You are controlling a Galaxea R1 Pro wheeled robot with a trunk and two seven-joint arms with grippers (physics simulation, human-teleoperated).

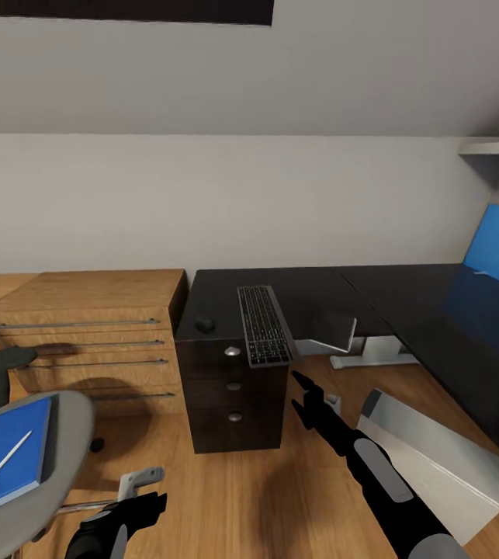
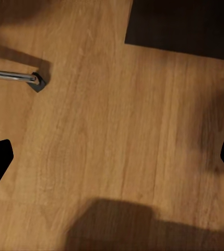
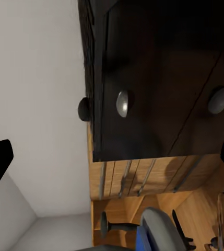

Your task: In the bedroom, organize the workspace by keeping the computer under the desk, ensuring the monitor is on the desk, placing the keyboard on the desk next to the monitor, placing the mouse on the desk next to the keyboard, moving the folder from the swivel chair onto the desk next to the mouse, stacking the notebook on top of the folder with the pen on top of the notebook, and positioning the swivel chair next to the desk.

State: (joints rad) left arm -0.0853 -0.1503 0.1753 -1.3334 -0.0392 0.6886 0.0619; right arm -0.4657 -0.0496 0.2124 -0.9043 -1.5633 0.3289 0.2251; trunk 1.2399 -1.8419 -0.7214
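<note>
Keyboard [image 1: 265, 326] sits on the glossy black tabletop [image 1: 319, 291], lying lengthwise right above the black drawer unit [image 1: 233, 400], with its near end poking a bit past the front edge. The mouse [image 1: 204, 324] is on the same surface just to the keyboard's left, close but not touching. The computer [image 1: 435, 458] is a pale silver tower lying tilted on the wooden floor [image 1: 226, 497] to the right, in front of the desk's long side rather than tucked under it. At lower left, the swivel chair [image 1: 71, 435] shows its grey seat with the blue folder [image 1: 8, 454] on it, and the pen [image 1: 1, 466] lies diagonally across the folder. A light wooden drawer chest [image 1: 94, 334] stands left of the drawer unit, against the wall. Something bright blue leans at the far right end of the desk, can't tell what it is. The right tool [image 1: 305, 397] hangs in front of the drawer unit, below the keyboard's near end, fingers spread and holding nothing; its wrist camera looks at the round drawer knobs [image 3: 124, 103] and the mouse [image 3: 83, 109]. The left tool [image 1: 142, 508] is down low over the floor beside the chair's chrome leg [image 2: 12, 76], also spread open and empty.
</note>
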